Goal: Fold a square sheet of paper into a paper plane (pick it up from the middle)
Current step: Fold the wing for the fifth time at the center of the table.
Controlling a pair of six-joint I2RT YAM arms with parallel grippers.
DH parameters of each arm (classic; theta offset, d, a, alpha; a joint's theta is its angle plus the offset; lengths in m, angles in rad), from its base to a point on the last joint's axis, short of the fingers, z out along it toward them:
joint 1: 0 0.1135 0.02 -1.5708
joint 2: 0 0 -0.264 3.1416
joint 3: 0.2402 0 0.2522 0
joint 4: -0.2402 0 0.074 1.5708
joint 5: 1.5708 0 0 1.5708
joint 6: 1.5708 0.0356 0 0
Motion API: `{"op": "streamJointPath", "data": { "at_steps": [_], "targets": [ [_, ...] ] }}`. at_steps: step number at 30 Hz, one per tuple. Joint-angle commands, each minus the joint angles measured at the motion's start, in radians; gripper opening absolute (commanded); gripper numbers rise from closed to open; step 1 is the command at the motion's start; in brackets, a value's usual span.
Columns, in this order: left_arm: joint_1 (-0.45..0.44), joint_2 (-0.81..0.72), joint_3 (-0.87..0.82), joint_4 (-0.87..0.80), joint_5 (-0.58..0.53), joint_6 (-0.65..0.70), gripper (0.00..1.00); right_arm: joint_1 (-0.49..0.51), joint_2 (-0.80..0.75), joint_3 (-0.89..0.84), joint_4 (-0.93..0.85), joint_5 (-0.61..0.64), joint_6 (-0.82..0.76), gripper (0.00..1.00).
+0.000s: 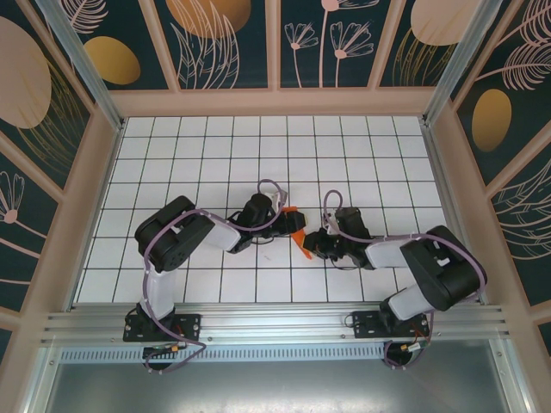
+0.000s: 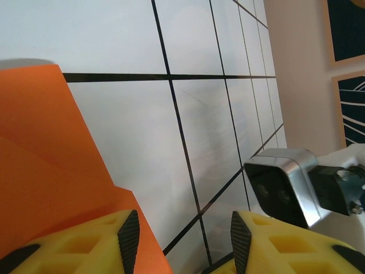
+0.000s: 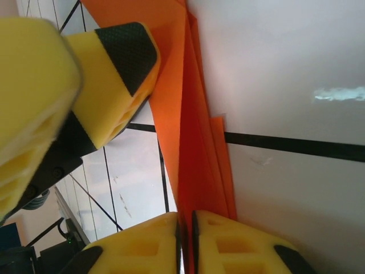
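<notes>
The paper [image 1: 298,234] is a little nearer the worktop's [image 1: 172,146] near edge than its far one, about midway between the left and right edges. It is creased into a narrow orange strip between the two arms' tips. The right gripper [image 1: 310,244] reaches in from the right. In the right wrist view its yellow fingers [image 3: 239,248] stand almost together, leaving only a thin slit, and the paper's layered folded edge [image 3: 191,114] runs down into that slit, so the right gripper is slightly open around the paper. From there the folds fan upward across a black grid line. The left gripper [image 1: 277,217] comes in from the left side. In the left wrist view its jaws stand well apart, with bare white tile and grid lines showing through the gap between the two black pads [image 2: 129,240], so it grips nothing. The paper [image 2: 45,160] lies to the outer side of one left finger and passes behind it. Whether it touches that finger I cannot tell. In the right wrist view a left finger [image 3: 117,80] sits just beside the paper's upper part. A silver camera housing [image 2: 282,185] shows close by, beyond the left gripper's other finger.
</notes>
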Motion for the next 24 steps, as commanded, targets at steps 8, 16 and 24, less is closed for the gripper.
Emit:
{"op": "streamJointPath", "data": {
  "at_steps": [8,16,24],
  "targets": [
    [0.001,0.075,0.005,-0.087,-0.021,0.040,0.49,-0.007,-0.143,0.071,-0.286,0.108,-0.095,0.24],
    [0.001,0.073,0.019,-0.126,-0.020,0.059,0.48,-0.007,-0.084,0.090,-0.282,0.087,-0.106,0.20],
    [0.002,0.072,0.022,-0.157,-0.017,0.078,0.48,-0.011,-0.022,0.055,-0.240,0.076,-0.083,0.07]
  ]
}}
